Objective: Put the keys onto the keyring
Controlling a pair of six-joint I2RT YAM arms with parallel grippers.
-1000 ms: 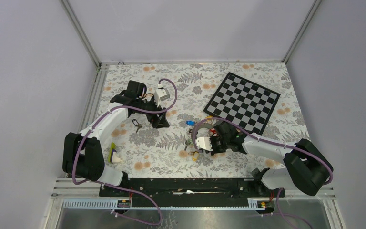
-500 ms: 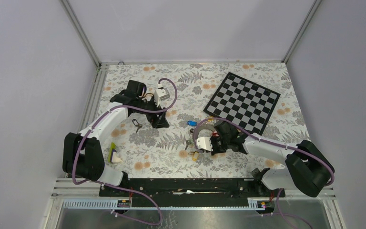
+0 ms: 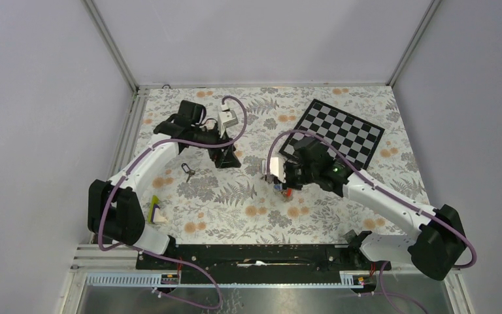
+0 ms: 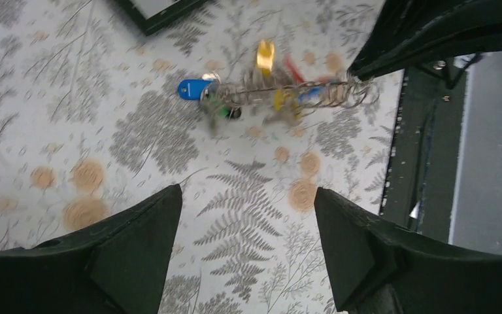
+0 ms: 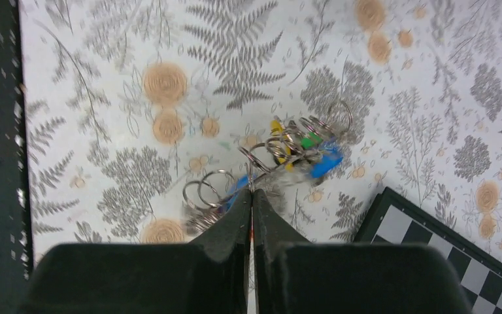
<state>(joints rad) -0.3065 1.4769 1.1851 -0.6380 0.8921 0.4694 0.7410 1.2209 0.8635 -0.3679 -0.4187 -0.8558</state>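
Wire keyring (image 5: 281, 147) carrying keys (image 5: 323, 163) hangs pinched in right hand (image 5: 251, 196); left hand (image 4: 245, 194) gapes.

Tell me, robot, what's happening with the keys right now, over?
Left gripper open, empty. Right gripper shut on coiled silver wire keyring; bright plastic-headed keys bunched along it. One small dark key loose on floral tablecloth, left side.

Two robot arms reach out over a table, seen from above.
The left arm (image 3: 145, 165) stretches forward, its left gripper (image 3: 229, 157) tilted down, fingers (image 4: 137, 242) spread wide — beyond them to the right, the right arm (image 3: 379, 196) angles inward, its right gripper (image 3: 285, 184) with fingers (image 5: 225, 235) pressed tightly together.
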